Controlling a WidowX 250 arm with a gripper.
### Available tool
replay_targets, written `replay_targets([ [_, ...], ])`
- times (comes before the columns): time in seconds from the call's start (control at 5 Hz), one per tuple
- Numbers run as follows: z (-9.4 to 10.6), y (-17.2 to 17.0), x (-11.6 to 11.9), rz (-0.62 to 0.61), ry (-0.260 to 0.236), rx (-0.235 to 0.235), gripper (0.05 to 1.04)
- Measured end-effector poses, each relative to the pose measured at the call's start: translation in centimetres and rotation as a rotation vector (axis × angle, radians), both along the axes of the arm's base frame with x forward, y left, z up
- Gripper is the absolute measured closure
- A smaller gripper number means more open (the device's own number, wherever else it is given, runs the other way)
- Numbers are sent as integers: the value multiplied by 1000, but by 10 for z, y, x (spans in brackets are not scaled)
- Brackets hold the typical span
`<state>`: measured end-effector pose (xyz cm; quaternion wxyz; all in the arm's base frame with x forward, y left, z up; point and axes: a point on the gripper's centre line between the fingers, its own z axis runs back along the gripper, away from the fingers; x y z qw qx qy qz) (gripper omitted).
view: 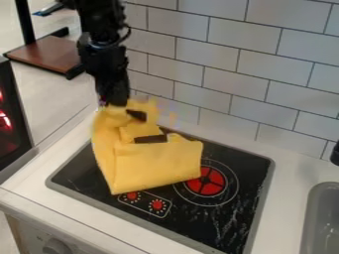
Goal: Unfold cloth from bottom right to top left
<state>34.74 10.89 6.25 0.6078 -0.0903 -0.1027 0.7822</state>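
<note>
The black gripper (116,101) hangs down from the upper left over the back left part of the stove, at the top edge of the yellow cloth (152,161). The cloth's upper part is bunched and raised around the gripper's tip, which it partly hides. Its lower part spreads over the left half of the black stovetop, with folds and dark gaps showing near its middle. Whether the fingers are closed on the cloth is hard to tell.
The black stovetop (232,218) has a red burner (206,180) right of the cloth and red knob marks at its front. A tiled wall (245,74) rises behind. A grey sink (321,223) lies at the right, and a brown board (49,53) at the upper left.
</note>
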Motion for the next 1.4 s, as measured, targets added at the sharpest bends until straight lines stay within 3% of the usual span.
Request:
replay_targets([
  [0.2, -15, 9, 0, 17, 19, 36, 1034],
  [0.6, -41, 24, 9, 23, -1, 117, 1014],
  [0.8, -41, 29, 9, 50, -8, 124, 865],
  [1.2, -46, 27, 1, 49, 12, 100, 406],
  [1.4, -32, 26, -5, 24, 7, 111, 148],
])
